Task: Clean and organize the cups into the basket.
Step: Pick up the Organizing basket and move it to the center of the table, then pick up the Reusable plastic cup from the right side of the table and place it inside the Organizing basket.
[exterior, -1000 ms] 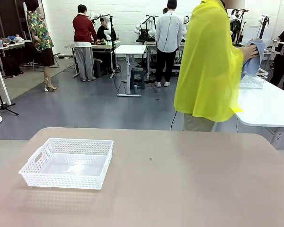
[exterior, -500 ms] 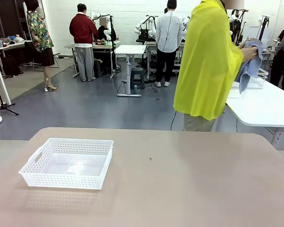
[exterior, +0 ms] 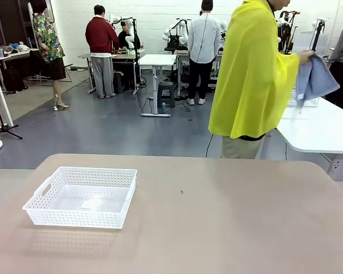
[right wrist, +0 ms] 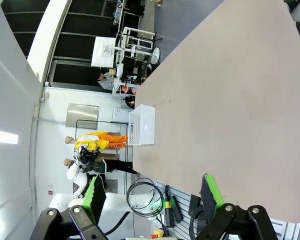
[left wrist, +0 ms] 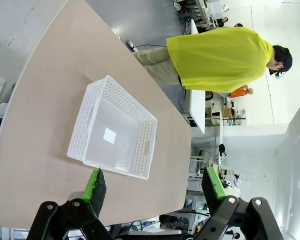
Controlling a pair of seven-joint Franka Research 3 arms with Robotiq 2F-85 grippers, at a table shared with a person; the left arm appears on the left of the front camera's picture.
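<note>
The white lattice-mesh basket [exterior: 83,196] sits with nothing in it on the tan table's far left; it also lies in the left wrist view [left wrist: 112,135] and, small and far, in the right wrist view [right wrist: 141,125]. My left gripper [left wrist: 152,186] hangs open high above the table, apart from the basket, nothing between its green pads. My right gripper [right wrist: 152,192] is open too, over bare tabletop. The cups are out of view. A person in a yellow top [exterior: 252,74] stands beyond the far edge, back turned, holding up a blue cloth [exterior: 314,78].
The tan table [exterior: 228,222] is bare to the right of the basket. A white table [exterior: 323,128] stands at the far right behind the person. Other people and tables are farther back in the room.
The person has lifted and spread the blue cloth farther to the right. The basket and both grippers have not moved.
</note>
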